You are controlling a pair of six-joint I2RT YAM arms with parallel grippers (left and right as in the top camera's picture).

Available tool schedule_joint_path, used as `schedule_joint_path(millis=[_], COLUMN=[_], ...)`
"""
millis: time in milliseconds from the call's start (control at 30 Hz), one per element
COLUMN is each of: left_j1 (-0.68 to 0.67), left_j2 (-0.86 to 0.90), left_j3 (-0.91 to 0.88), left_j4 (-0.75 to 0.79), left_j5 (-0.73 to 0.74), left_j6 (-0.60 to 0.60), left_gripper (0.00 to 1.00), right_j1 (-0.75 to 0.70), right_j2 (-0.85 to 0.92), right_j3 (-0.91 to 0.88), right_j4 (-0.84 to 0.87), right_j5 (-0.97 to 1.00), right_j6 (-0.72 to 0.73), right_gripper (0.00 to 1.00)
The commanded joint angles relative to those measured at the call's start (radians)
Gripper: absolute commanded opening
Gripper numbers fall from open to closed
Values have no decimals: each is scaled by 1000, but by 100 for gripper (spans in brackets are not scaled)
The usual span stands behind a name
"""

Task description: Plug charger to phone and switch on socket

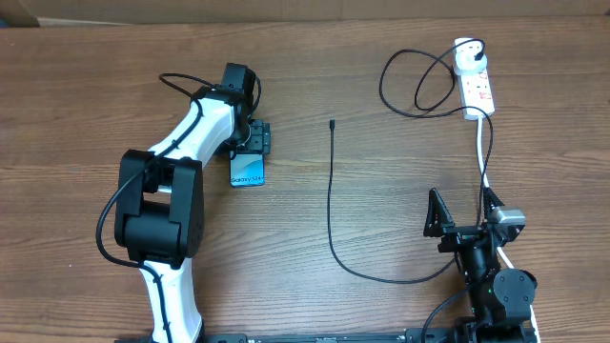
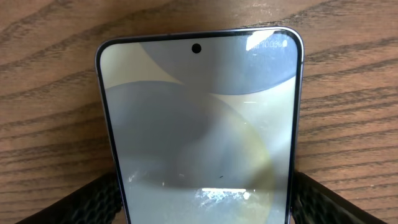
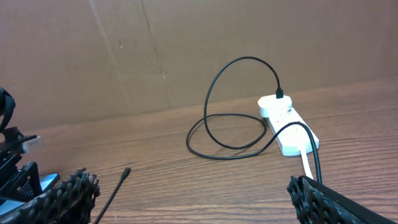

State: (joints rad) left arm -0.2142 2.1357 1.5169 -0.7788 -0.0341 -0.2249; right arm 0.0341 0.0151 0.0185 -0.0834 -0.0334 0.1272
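The phone (image 1: pixel 248 171) lies flat on the wooden table at centre left, with its light blue screen up. My left gripper (image 1: pixel 253 140) sits over its far end. In the left wrist view the phone (image 2: pixel 199 118) fills the frame, and the two black fingers of the left gripper (image 2: pixel 202 190) press against its long edges. The charger cable (image 1: pixel 331 191) lies loose on the table, its connector tip (image 1: pixel 332 124) pointing away. Its white adapter (image 1: pixel 466 59) sits in the socket (image 1: pixel 479 90). My right gripper (image 1: pixel 464 217) is open and empty, near the table's front right. The tip (image 3: pixel 126 171) and socket (image 3: pixel 287 124) show beyond the fingers of the right gripper (image 3: pixel 189 190).
The socket's white cord (image 1: pixel 483 152) runs toward the right arm's base. The black cable loops (image 1: pixel 419 86) left of the socket. A cardboard wall (image 3: pixel 155 50) stands behind the table.
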Motion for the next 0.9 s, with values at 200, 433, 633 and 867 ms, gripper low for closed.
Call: schedule_joint_path(millis=[200,433,633,867], left_j1=[4,5,4,5], left_j2=[23,23,23,23], left_j3=[-35,-35,-35,-35], left_j4=[-6,-12,-13,-12], left_j5=[9,8,8,8], left_j6=[23,23,23,23], left_gripper=[82,82,82,81], right_j1=[6,6,6,6], right_j2=[-4,-4,-4,-4], right_j3=[-11,-11,-11,-11], right_j4=[2,2,2,2], right_j5=[6,6,6,6], right_j6=[2,2,2,2], right_gripper=[100,100,100,100])
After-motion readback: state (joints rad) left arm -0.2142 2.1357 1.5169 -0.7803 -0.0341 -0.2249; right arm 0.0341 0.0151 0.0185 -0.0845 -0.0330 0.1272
